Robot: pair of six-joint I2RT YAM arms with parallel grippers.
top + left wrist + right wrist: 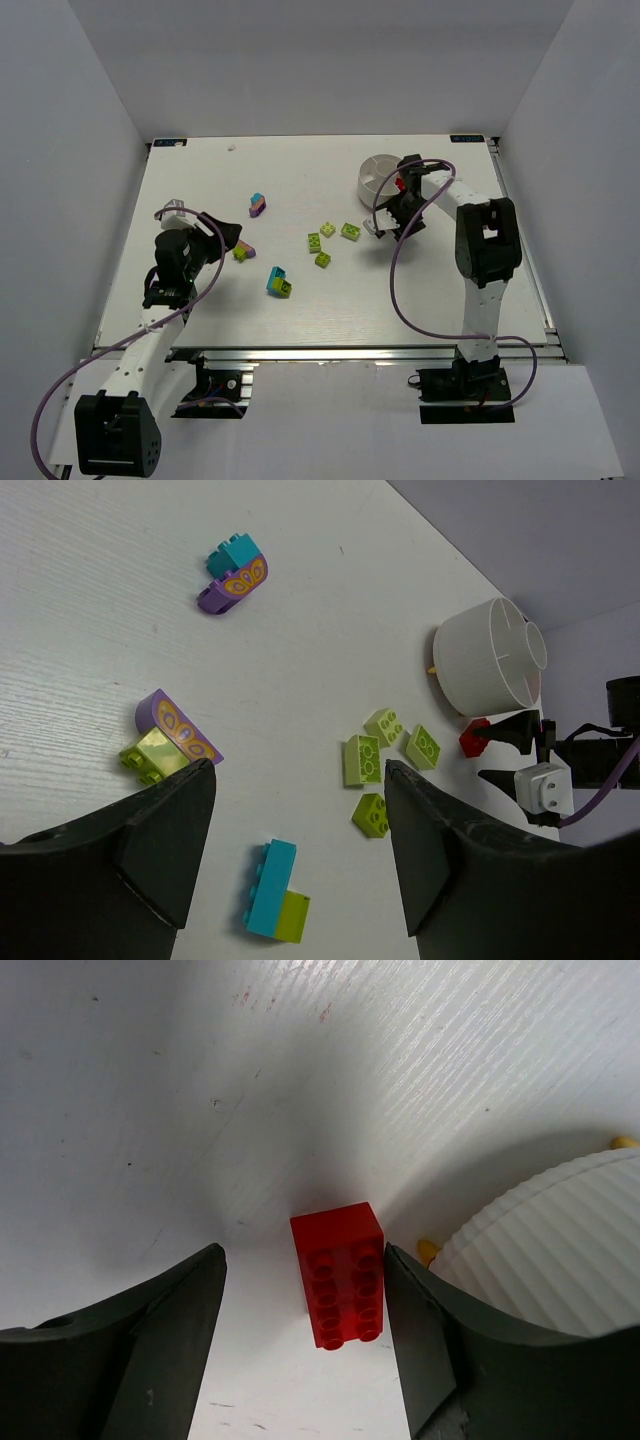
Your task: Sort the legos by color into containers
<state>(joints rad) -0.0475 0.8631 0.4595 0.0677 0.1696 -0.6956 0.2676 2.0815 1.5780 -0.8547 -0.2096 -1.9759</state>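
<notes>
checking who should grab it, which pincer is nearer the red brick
Right. The right pincer has its fingers either side of the red brick; the left pincer is far across the table.

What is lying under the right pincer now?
One red brick, studs facing the camera, sits between the open fingers of the right pincer, nearer one finger. Beside it stands the ribbed wall of the white dish. The table beneath brick and fingers is bare.

No lettering or numbers are legible; the purple bricks (240,578) bear only an orange butterfly print.
</notes>
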